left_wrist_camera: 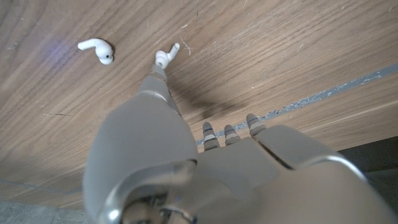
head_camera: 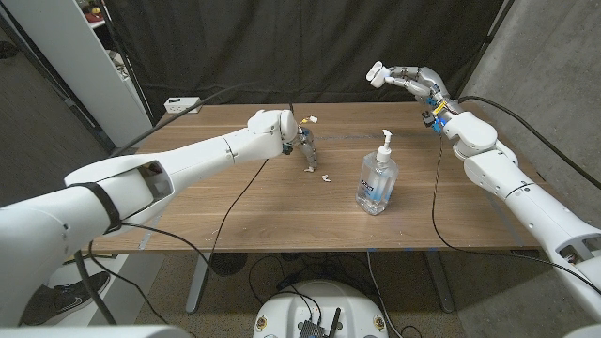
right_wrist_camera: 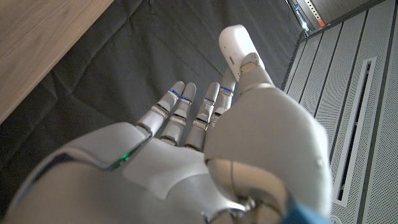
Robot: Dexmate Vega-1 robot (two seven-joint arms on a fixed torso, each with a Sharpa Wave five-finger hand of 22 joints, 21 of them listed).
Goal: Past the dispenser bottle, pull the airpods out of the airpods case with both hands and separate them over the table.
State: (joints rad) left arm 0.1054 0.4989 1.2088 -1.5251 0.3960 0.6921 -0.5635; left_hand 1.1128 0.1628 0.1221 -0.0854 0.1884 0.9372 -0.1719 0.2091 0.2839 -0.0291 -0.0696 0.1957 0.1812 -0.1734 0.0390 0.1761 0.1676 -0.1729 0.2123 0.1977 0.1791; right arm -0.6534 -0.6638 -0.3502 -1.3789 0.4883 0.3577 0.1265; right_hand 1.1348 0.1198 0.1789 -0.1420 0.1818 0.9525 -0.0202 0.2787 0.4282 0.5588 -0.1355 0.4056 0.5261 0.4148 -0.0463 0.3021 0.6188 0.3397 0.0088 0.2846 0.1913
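The right robot hand [head_camera: 406, 77] is raised above the tabletop's [head_camera: 235, 207] far edge, pinching the white airpods case [right_wrist_camera: 238, 48]. The left robot hand [head_camera: 282, 133] points down with one fingertip on an airpod [left_wrist_camera: 166, 56]; another airpod [left_wrist_camera: 96, 50] lies just beside it. The dispenser bottle [head_camera: 377, 176] stands between both hands.

The head camera looks down from above over both arms at the table [head_camera: 235, 202]. Each wrist camera sits close behind its hand; the left one shares that tabletop
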